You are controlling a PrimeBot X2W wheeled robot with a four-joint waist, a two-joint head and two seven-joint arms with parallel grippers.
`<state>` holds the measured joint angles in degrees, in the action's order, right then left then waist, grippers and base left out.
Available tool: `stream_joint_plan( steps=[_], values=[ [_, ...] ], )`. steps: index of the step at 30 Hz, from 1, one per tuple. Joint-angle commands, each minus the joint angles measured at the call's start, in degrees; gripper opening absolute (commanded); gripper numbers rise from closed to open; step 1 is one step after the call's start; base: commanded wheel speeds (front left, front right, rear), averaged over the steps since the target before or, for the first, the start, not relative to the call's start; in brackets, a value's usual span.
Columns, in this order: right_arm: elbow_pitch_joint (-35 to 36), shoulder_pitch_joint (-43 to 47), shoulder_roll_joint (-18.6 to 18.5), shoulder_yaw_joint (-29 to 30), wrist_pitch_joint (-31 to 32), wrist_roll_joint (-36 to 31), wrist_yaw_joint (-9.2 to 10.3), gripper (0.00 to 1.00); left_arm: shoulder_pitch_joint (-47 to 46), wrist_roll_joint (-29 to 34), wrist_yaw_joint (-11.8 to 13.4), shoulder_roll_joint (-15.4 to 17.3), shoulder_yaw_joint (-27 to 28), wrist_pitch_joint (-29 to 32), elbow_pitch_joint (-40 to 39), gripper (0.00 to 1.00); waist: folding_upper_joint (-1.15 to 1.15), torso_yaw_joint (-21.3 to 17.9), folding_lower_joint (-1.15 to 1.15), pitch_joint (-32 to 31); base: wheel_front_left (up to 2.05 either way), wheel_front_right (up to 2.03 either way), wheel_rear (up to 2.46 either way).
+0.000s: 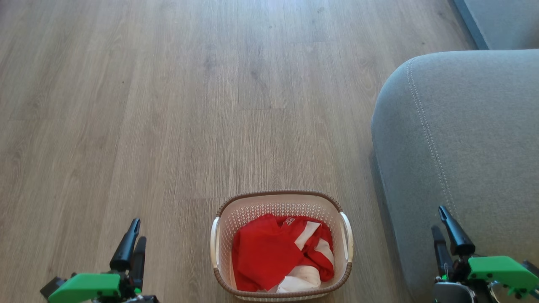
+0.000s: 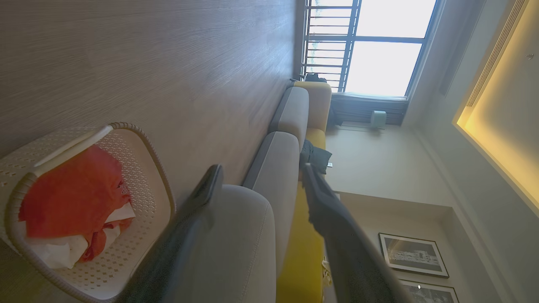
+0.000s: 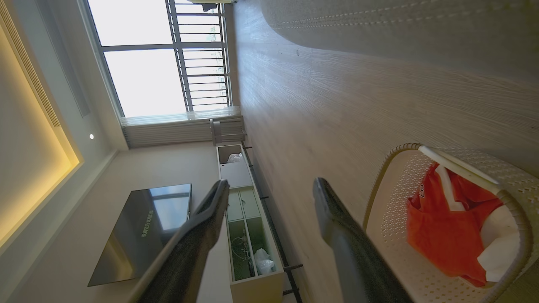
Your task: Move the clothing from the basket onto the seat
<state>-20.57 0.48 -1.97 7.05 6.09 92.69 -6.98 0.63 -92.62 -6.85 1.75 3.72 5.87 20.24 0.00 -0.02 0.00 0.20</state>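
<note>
nothing picked yet, both pieces of clothing (image 1: pixel 282 252) are in the basket (image 1: pixel 252 210). the basket stands on the floor (image 1: pixel 168 105), just beside the rounded corner of the seat (image 1: pixel 463 126) but not touching it as far as i can tell.

step in hand, as i read it: reach in for the first grab.
- the plain red piece (image 1: pixel 263 252) lies on top, on the basket side away from the seat. take that one first.
- the red-and-white piece (image 1: pixel 318 250) is bunched on the seat side and partly tucked under it. leave it for the second pass.
- come straight down over the middle of the basket and pinch a raised fold, not a flat patch.
- keep the fingers off the perforated wall and the white handles (image 1: pixel 347 235). the basket looks light and will likely drag or tip if you snag it.
- lift until the hanging fabric is above the brown rim (image 1: pixel 278 194) before you swing toward the seat.
- the right arm is the seat-side one, so the carry is probably shorter with it.

claws:
- left claw (image 1: pixel 138 230): over bare floor on the basket's far side from the seat, well apart from it. the left wrist view shows the fingers spread wide, nothing between them, touching nothing.
- right claw (image 1: pixel 438 219): over the seat's edge. the right wrist view shows the fingers wide apart too, empty, no contact visible.
</note>
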Motion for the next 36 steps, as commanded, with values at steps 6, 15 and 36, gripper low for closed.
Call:
stream_joint_plan(
  steps=[6,15,36],
  values=[
    [3.4,-2.3,-0.4,-0.2,-1.3,-1.0,-0.05,1.0,-2.5,-0.1,-0.1,0.3,0.9,-1.2,-2.8,1.0,0.0,0.0,0.0,0.0,0.0,0.0,0.0],
    [5.8,-3.0,-0.4,0.7,-2.8,-5.6,-0.09,1.0,-2.9,2.6,-0.1,0.4,2.7,-2.7,-4.5,1.0,0.0,0.1,0.0,0.1,0.0,0.0,0.0],
    [11.5,-7.0,-0.5,-0.2,-6.4,-25.8,-0.17,1.0,-3.7,21.1,4.6,0.5,2.7,-6.3,-13.4,1.0,0.0,0.0,0.0,-0.2,0.0,0.0,0.0]
  ],
)
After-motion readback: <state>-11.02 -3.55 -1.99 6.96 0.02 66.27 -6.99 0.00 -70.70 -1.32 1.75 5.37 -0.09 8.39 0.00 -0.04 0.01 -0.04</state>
